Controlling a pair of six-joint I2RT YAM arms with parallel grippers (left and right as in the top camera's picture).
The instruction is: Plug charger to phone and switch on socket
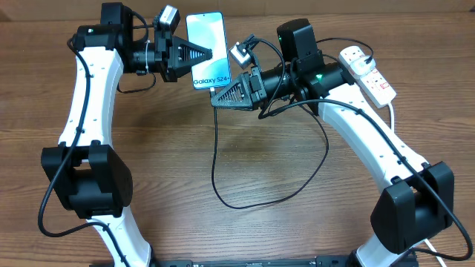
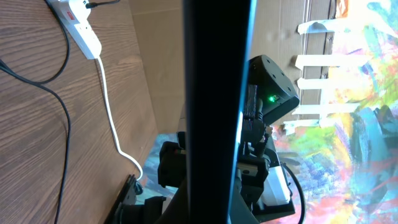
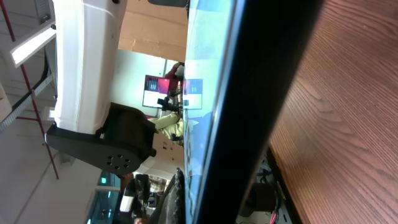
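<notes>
Left gripper (image 1: 200, 53) is clamped on the phone's (image 1: 206, 46) long edge, screen up, so the port end faces the other arm. In the left wrist view the phone is only a dark bar seen edge-on.

Right gripper (image 1: 220, 94) sits at the phone's "Galaxy S24" end. The charger (image 1: 214, 148) trails from its tip, so I judge it pinched on the connector, which is hidden. Seated or not, cannot tell.

Slack cable loops across the table (image 1: 282, 200), free of strain.

Socket (image 1: 369, 74) is at the far right, well apart and untouched.

Count: 1 phone, 1 charger, 1 socket showing 1 red switch, 2 arms.
</notes>
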